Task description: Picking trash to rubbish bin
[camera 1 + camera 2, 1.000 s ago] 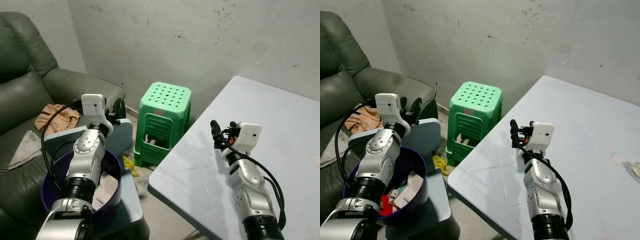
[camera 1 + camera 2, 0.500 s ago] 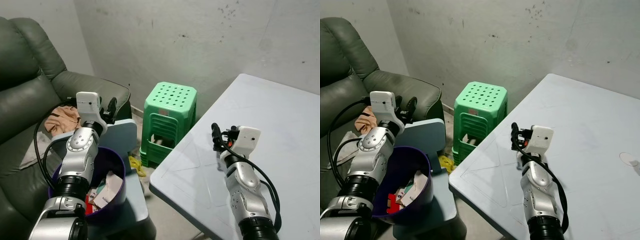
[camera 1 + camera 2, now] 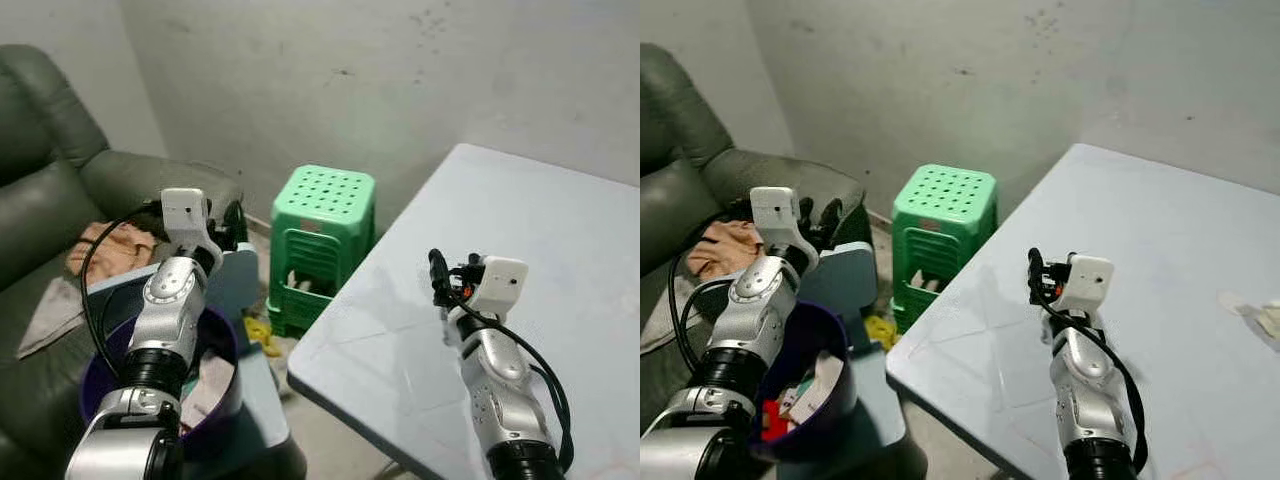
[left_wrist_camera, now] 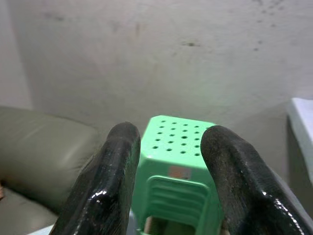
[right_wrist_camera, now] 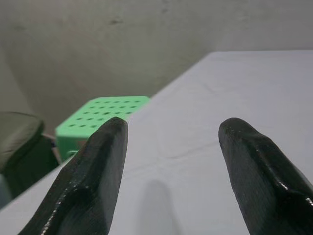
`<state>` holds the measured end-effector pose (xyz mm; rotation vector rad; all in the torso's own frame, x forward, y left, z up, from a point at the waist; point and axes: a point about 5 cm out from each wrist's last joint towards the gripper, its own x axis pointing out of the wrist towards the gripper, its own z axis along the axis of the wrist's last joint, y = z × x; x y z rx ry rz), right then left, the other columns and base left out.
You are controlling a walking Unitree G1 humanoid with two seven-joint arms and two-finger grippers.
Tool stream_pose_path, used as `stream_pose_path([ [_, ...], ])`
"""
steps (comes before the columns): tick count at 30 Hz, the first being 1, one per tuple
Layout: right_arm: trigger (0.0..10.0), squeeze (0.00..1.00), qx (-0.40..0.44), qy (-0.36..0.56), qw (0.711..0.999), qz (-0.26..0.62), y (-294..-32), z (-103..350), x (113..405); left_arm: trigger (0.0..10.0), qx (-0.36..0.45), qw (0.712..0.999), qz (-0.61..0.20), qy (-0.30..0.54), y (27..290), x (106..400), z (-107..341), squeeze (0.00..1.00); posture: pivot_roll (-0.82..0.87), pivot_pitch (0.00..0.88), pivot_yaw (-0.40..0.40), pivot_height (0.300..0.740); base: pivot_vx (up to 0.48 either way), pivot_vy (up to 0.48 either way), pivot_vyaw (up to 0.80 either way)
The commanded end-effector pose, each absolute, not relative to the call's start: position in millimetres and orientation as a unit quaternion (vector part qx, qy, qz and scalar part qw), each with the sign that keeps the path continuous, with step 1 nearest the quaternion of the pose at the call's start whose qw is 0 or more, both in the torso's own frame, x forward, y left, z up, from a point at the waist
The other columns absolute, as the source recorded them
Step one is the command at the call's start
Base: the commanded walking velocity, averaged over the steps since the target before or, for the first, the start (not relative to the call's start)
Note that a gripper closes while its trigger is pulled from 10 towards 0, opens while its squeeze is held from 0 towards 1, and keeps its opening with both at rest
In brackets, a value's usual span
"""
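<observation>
1. Two large pieces of furniture frame the scene: a dark green leather sofa [image 3: 60, 190] stands on the robot's left, and a pale grey flat-topped table [image 3: 1160, 260] on its right, so the trash can be reached from one side and binned on the other.
2. A light green perforated plastic stool [image 3: 322, 240] is stacked against the wall between them (apparently out of the way).
3. A round purple plastic rubbish bin [image 3: 815, 385] is set low beside the sofa, under the left arm, and crumpled paper and red scraps are already held in it.
4. The left gripper [image 4: 168, 181] is raised above the bin, its fingers parted, with nothing held.
5. The right gripper [image 5: 168, 176] is poised over the near table edge, spread wide and empty, presumably readied for a pick.
6. A small pale scrap of trash [image 3: 1240, 300] is left lying on the table's far right, well apart from that gripper.
</observation>
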<state>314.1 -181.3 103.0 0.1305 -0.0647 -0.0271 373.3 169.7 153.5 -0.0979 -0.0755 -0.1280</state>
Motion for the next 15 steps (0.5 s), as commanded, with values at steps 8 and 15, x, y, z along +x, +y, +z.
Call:
stream_pose_path([
  [8,10.0,0.0,0.063,-0.038,0.997,-0.007,-181.4,109.6,316.5,10.0,-0.059,0.996,-0.056,-0.034,170.5,375.1,151.7,0.0,-0.09,0.0,0.023,0.74,0.0,0.271,-0.74],
  [15,10.0,0.0,0.064,-0.038,0.997,-0.007,-180.0,109.7,316.8,10.0,-0.052,0.996,-0.06,-0.037,170.4,375.6,152.4,0.0,-0.09,0.0,0.026,0.74,0.0,0.0,-0.74],
])
